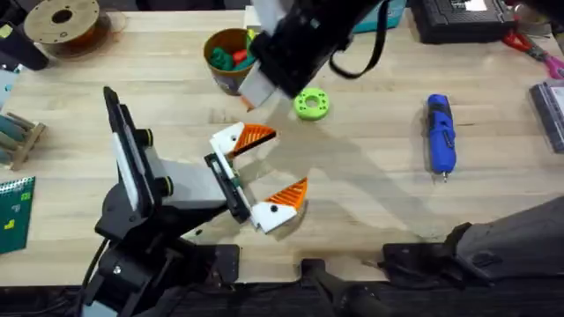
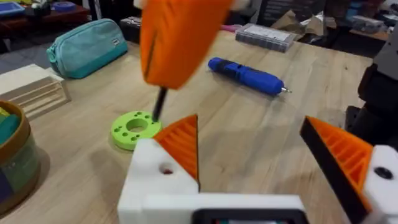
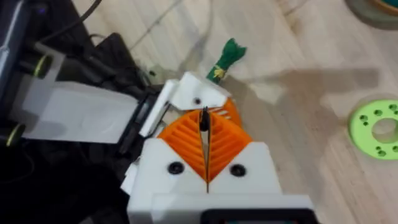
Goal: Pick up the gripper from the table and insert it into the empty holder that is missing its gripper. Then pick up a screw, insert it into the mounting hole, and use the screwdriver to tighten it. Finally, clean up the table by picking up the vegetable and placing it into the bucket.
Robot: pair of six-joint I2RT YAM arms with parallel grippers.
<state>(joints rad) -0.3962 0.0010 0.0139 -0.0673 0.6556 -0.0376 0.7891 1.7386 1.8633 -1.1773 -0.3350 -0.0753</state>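
While right pincer (image 3: pixel 206 144) clenches thin screw (image 3: pixel 203 120) upright, left pincer (image 1: pixel 264 172) gapes.

— Any writing you can make out?
— None that reads. The teal pouch (image 2: pixel 87 46) at the upper left of the left wrist view has a small tag, too blurred to tell.
— And the green card (image 1: pixel 15 211) at the left edge of the overhead view?
— Yellow marks on it, not legible as letters or numbers.
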